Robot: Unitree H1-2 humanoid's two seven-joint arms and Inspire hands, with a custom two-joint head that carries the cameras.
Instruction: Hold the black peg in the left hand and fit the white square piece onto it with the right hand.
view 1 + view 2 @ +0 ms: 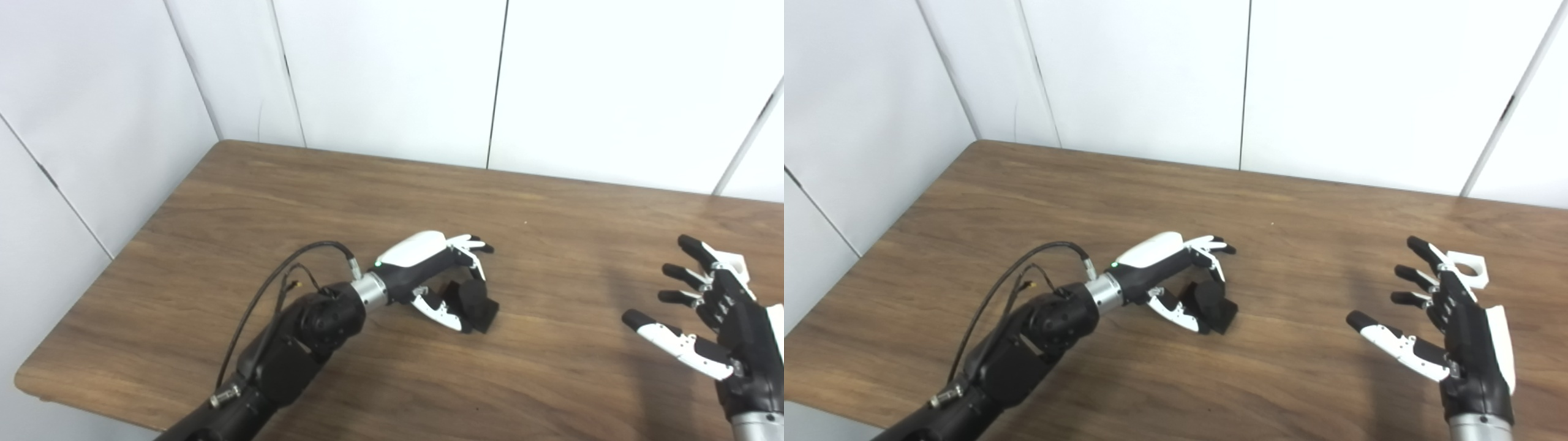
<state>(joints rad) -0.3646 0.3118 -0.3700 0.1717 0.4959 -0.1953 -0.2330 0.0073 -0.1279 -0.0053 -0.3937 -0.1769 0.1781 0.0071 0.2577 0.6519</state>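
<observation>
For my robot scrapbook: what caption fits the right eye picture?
Left hand closes around the black peg on the table; open right hand nears the white square piece.

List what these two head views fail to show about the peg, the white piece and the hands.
- Black peg: both views, the left hand curls over it; a firm grip cannot be confirmed.
- White square piece: left eye view, the right hand covers most of it; its hole shows only in the right eye view.
- Right hand: wrist cut off by the bottom edge.
</observation>
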